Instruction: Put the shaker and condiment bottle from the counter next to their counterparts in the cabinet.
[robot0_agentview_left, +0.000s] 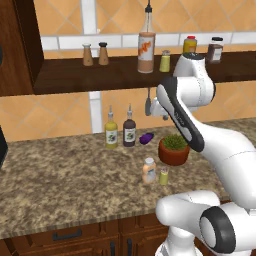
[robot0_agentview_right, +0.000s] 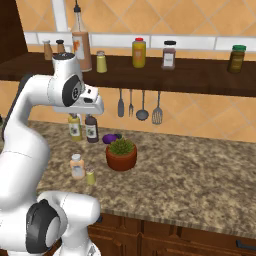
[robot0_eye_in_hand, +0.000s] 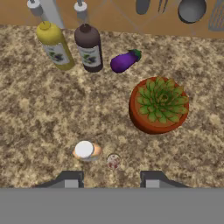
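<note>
Plainly nothing has been picked up yet: the condiment bottle (robot0_agentview_left: 149, 170) and the shaker (robot0_agentview_left: 164, 176) stand side by side on the counter (robot0_agentview_left: 60, 175), just in front of the potted plant (robot0_agentview_left: 173, 149) and near the counter's front edge, where the arm can reach them from above. The hand view looks almost straight down on them, so the bottle's whitish cap (robot0_eye_in_hand: 85, 149) and the shaker's pale round top (robot0_eye_in_hand: 113, 161) appear as small discs just above the two dark fingertips (robot0_eye_in_hand: 71, 180). The claw (robot0_eye_in_hand: 111, 180) hangs high over the pair with its tips set wide apart and nothing between them, a pose that suits lining up a drop onto one of the two. I judge the shaker the more likely first target, since it sits closer to the midline between the tips, though the bottle is barely off to one side. Up on the cabinet (robot0_agentview_left: 115, 74) shelf, the tall spouted bottle (robot0_agentview_left: 146, 47) and a second small yellow-green shaker (robot0_agentview_left: 165, 61) stand next to each other, and those mark where the counter pair must go. A pair of brown shakers (robot0_agentview_left: 95, 54) sits further left on the same board, with a yellow jar (robot0_agentview_right: 139, 53), a dark jar (robot0_agentview_right: 169, 55) and a green-lidded jar (robot0_agentview_right: 237, 58) spread to the right. Two sauce bottles (robot0_eye_in_hand: 72, 46) and a purple eggplant (robot0_eye_in_hand: 124, 61) rest by the wall behind the plant, well clear of the grasp. The two targets stand very close together, so the descent needs care not to knock the neighbour over.
</note>
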